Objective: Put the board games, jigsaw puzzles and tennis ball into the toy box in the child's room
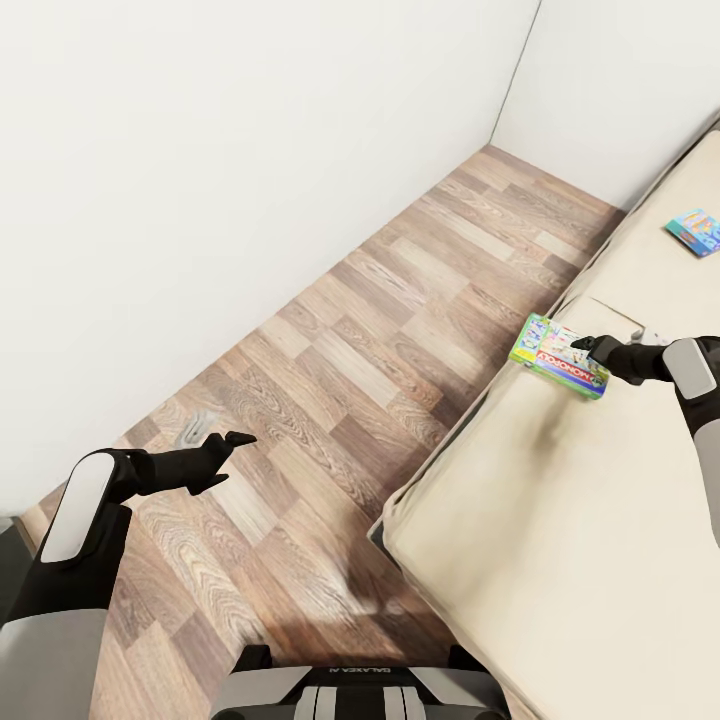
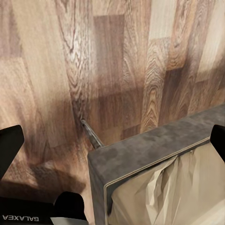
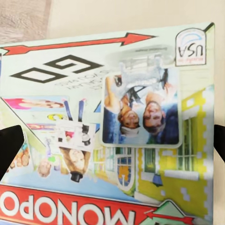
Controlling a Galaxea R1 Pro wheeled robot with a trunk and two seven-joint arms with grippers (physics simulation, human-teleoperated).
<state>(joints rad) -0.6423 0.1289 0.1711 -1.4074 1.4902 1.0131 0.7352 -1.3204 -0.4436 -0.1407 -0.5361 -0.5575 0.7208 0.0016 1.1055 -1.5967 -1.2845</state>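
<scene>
Bed (image 1: 560,520): beige mattress in two sections, occupying the head view from 2 to 5 o'clock; a seam runs between the sections.
Bed base (image 2: 154,145): dark grey edge under the mattress corner, standing on the floor.
Monopoly box (image 1: 558,356): flat, green-edged, lying at the mattress edge, 3 o'clock.
Light-blue box (image 1: 695,231): flat on the far section, 2 o'clock.
Floor (image 1: 330,400): wood planks, 7 to 1 o'clock.

left gripper (image 1: 228,452) apparently open, right gripper (image 1: 585,347) spread wide
</scene>
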